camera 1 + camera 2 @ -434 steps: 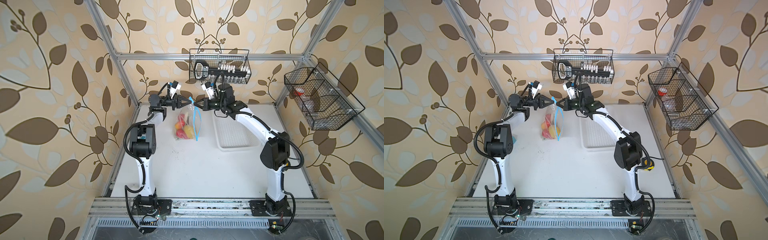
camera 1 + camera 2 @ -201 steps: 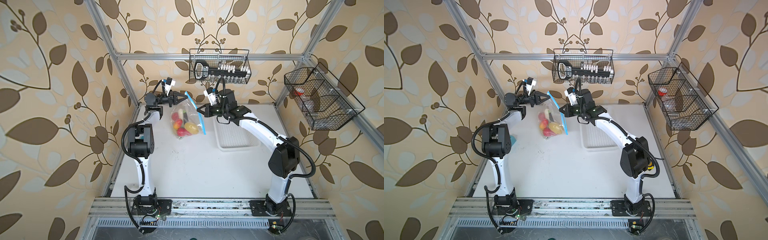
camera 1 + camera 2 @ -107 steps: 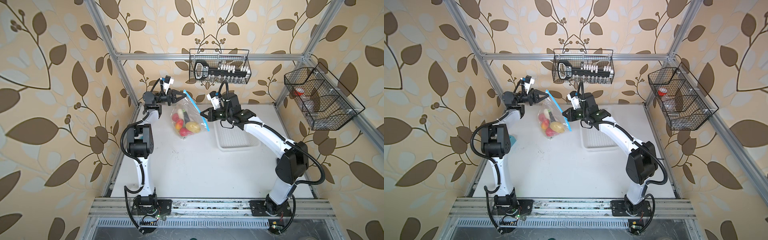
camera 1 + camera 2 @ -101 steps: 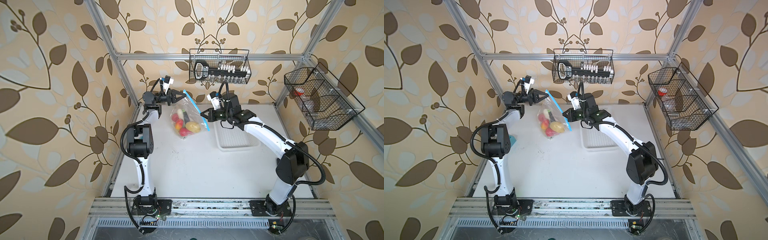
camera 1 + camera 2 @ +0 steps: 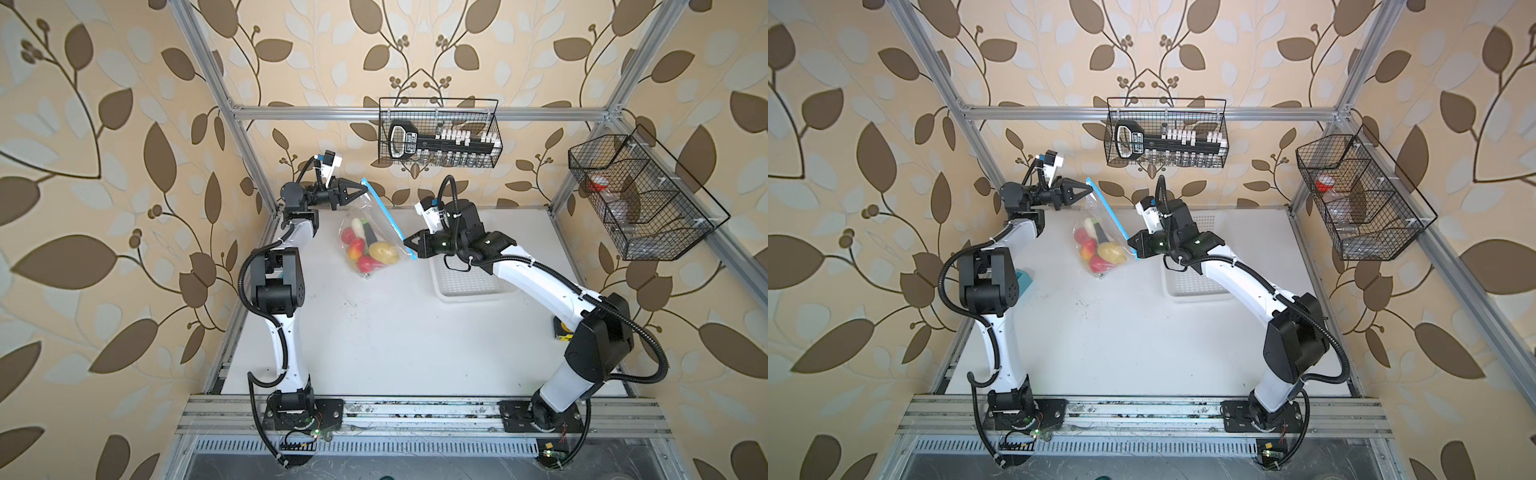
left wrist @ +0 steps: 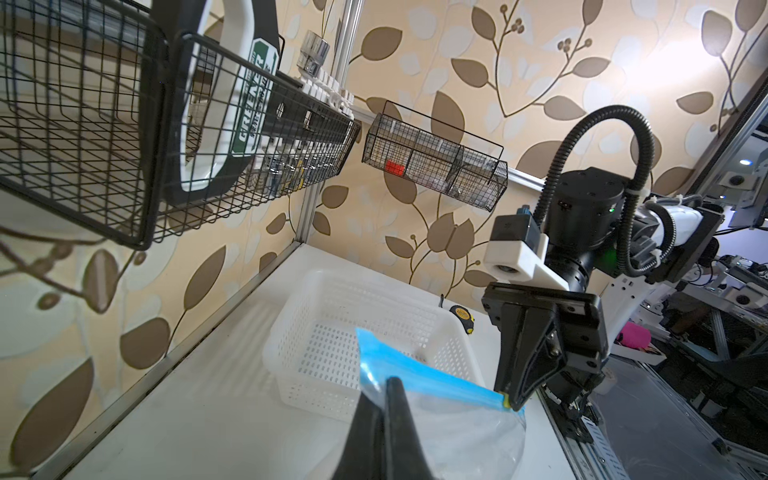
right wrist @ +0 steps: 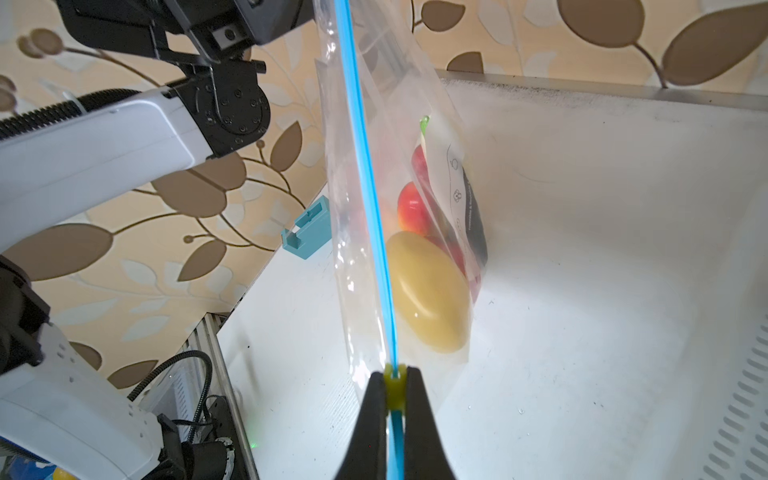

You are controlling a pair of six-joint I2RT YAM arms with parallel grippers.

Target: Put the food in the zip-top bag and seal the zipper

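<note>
Right gripper (image 7: pixel 392 388) is clamped tight on the small yellowish end of the zipper (image 7: pixel 365 187), and the blue strip runs straight out from between its fingers. In a top view that gripper sits just right of centre in the upper half of the frame. Up and to its left, near the back wall, the left gripper (image 5: pixel 365 189) is pinched shut on the far top corner of the zip-top bag (image 5: pixel 368 208), right at the strip's other end. Between the two the zipper is pulled taut on a diagonal, and the bag hangs beneath it over the white table (image 5: pixel 415 340); whether its lowest corner touches, I can't tell. The food (image 5: pixel 383 252) is inside, bunched at the bottom: a yellow-tan potato, red pieces, a red-yellow one, something dark, something white. Right of centre, the white perforated basket (image 5: pixel 465 284) sits on the table under the right arm. A small teal block (image 5: pixel 1025 282) lies at the table's left edge.
</note>
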